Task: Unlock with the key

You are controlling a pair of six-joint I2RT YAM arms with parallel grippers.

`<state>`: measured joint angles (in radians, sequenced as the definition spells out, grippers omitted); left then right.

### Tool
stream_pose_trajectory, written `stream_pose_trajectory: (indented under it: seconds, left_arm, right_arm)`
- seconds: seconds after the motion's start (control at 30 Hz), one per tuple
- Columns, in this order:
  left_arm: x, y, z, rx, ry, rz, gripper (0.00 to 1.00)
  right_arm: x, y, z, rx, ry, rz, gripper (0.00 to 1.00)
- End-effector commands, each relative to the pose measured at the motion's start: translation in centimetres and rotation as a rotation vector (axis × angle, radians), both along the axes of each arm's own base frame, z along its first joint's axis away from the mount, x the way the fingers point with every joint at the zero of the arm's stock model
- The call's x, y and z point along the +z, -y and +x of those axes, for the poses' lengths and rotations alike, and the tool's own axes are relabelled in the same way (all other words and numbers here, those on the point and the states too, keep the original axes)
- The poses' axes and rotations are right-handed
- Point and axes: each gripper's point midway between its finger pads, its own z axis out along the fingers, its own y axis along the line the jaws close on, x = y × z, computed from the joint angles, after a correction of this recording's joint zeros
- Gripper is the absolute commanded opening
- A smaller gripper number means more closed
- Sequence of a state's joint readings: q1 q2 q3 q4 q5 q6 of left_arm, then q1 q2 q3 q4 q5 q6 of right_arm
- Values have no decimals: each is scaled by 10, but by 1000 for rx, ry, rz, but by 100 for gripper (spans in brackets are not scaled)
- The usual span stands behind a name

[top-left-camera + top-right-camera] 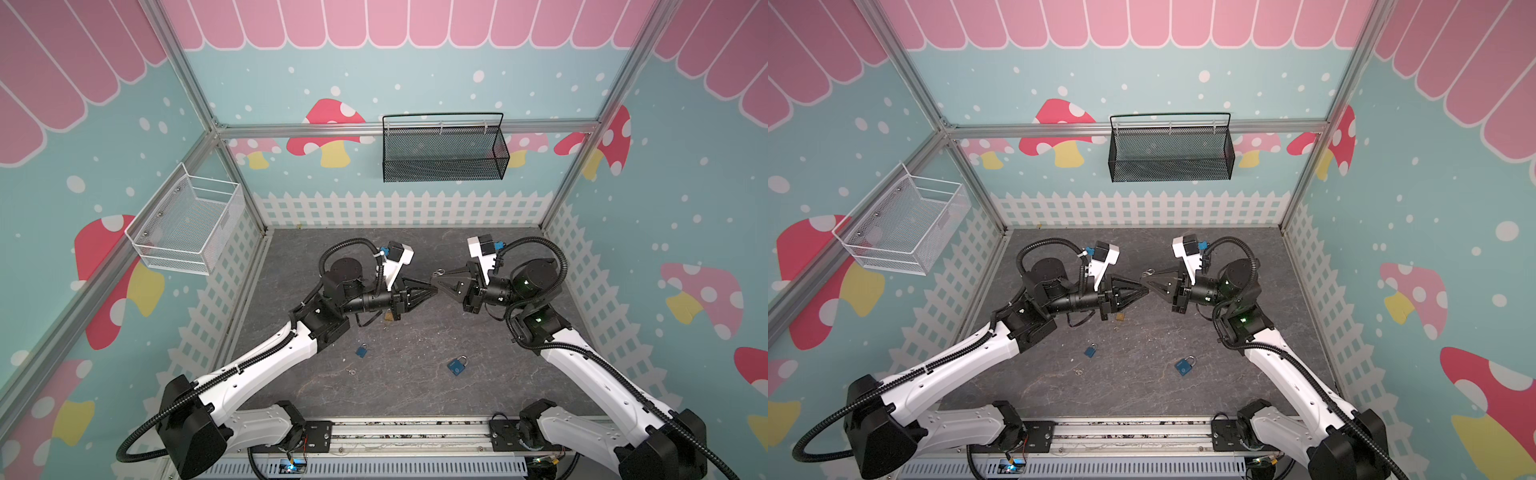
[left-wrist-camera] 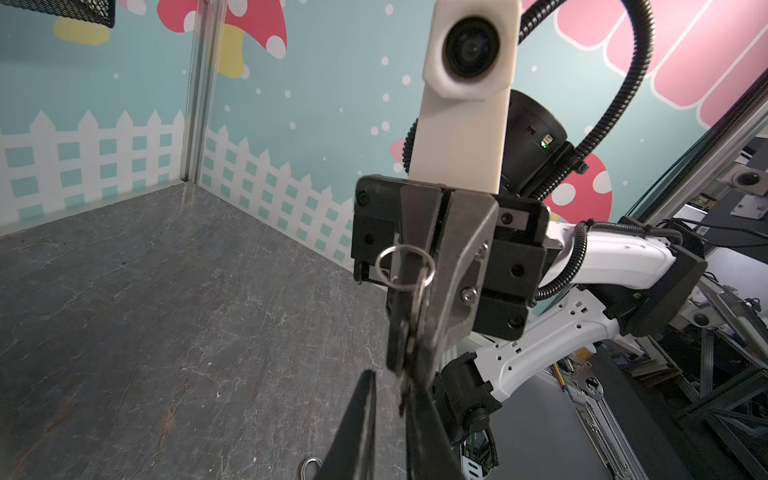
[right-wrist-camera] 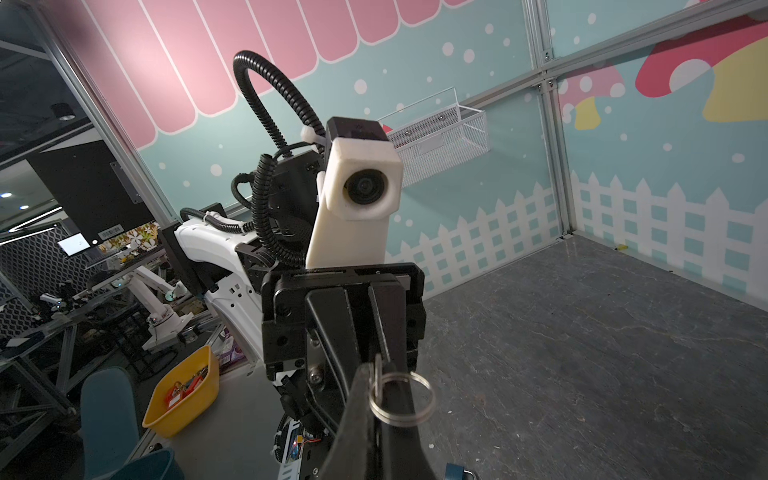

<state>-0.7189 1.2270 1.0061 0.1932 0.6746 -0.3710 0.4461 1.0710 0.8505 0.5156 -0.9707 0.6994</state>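
Key (image 3: 377, 372) is sitting clamped in the right gripper (image 1: 434, 283), blade pointing into the barely parted left gripper (image 1: 432, 291).

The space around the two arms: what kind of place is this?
Probably a robot test cell in a lab: a metal frame with printed walls, two arms on a rail, and more robot arms on benches outside.

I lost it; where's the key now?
The key is pinched in the right hand, mid-air at centre in both top views, facing the left hand.
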Motion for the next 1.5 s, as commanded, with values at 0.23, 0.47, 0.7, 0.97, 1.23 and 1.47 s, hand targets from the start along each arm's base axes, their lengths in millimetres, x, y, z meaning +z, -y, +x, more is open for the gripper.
stream_pose_trajectory:
  seconds: [0.23, 0.47, 0.7, 0.97, 1.23, 1.47]
  left_arm:
    - [18, -2, 5, 18, 67, -36, 0]
    - [-7, -22, 29, 222, 187, 88, 0]
    - [-30, -43, 57, 399, 344, 274, 0]
    - [-44, -57, 91, 619, 679, 486, 0]
    - [-59, -38, 103, 714, 1040, 634, 0]
    - [-60, -28, 98, 746, 1162, 633, 0]
  right_arm:
    - [7, -3, -6, 40, 32, 1, 0]
    - [15, -1, 0, -9, 54, -25, 37]
    - [21, 9, 13, -133, -18, -52, 68]
    - [-27, 16, 52, -316, -500, -175, 73]
    - [-56, 11, 61, -330, -772, -201, 64]
    - [-75, 22, 65, -425, -870, -243, 61]
